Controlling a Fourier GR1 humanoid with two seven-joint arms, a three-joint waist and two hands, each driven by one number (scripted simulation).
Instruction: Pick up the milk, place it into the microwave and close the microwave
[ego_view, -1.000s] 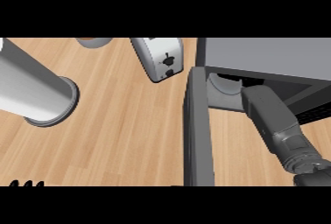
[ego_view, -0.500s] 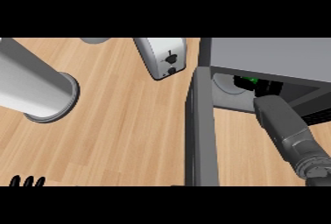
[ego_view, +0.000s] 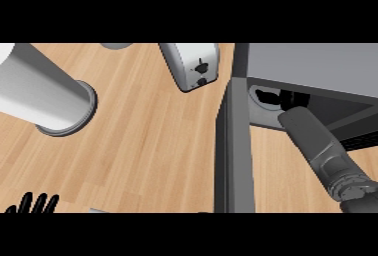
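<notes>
One right forearm (ego_view: 317, 145) inside microwave (ego_view: 310, 65) | milk hidden | door (ego_view: 232, 150) open

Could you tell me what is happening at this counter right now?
The right forearm reaches deep into the open microwave, and the right robot hand's black fingers show inside, with no milk in view. The microwave door stands swung open. The left robot hand rests open at the lower left edge, fingers up. A toaster and a large metal cylinder stand on the wooden counter.
</notes>
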